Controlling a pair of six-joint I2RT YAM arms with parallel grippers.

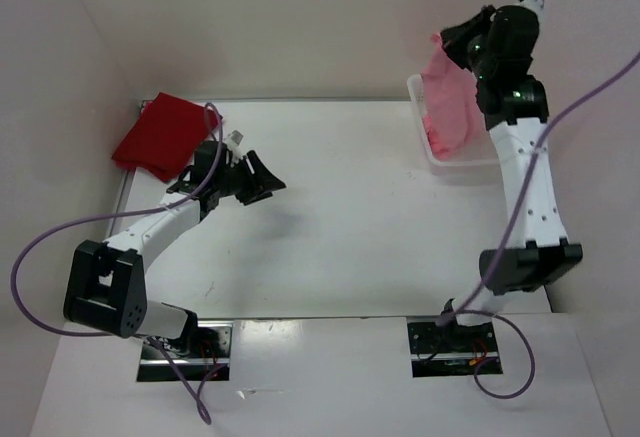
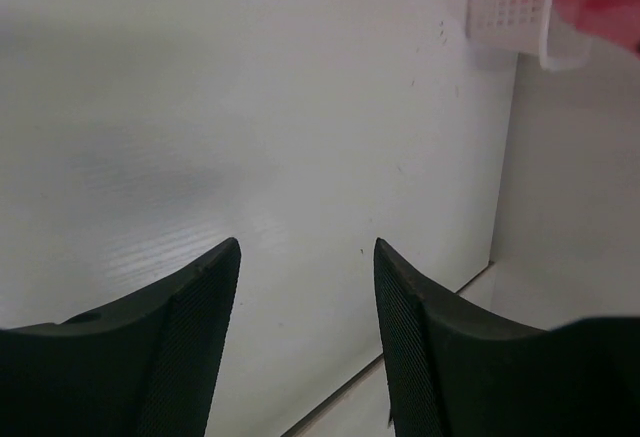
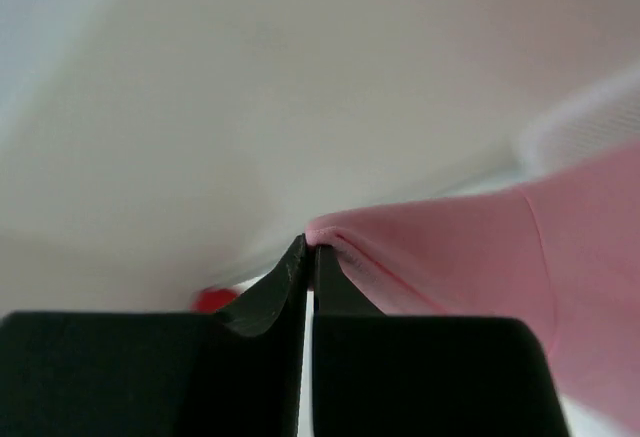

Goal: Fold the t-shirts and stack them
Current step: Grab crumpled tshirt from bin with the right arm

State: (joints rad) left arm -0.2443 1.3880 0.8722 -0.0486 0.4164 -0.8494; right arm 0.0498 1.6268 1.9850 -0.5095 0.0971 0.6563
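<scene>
Right gripper (image 1: 452, 39): jaws pinched together on a fold of the pink t-shirt (image 1: 450, 97), which hangs from it down into the white mesh basket (image 1: 460, 165) at the far right of the table (image 1: 350, 247). Left gripper (image 1: 265, 179): jaws apart, holding nothing, hovering above the table left of centre. Dark red t-shirt (image 1: 160, 137): lying at the far left corner, well apart from both grippers.

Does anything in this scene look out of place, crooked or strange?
Only one thing: the dark red shirt lies askew at the far left corner of the table, seemingly past its edge. The pink shirt hanging from the shut right gripper above the basket looks normal.
</scene>
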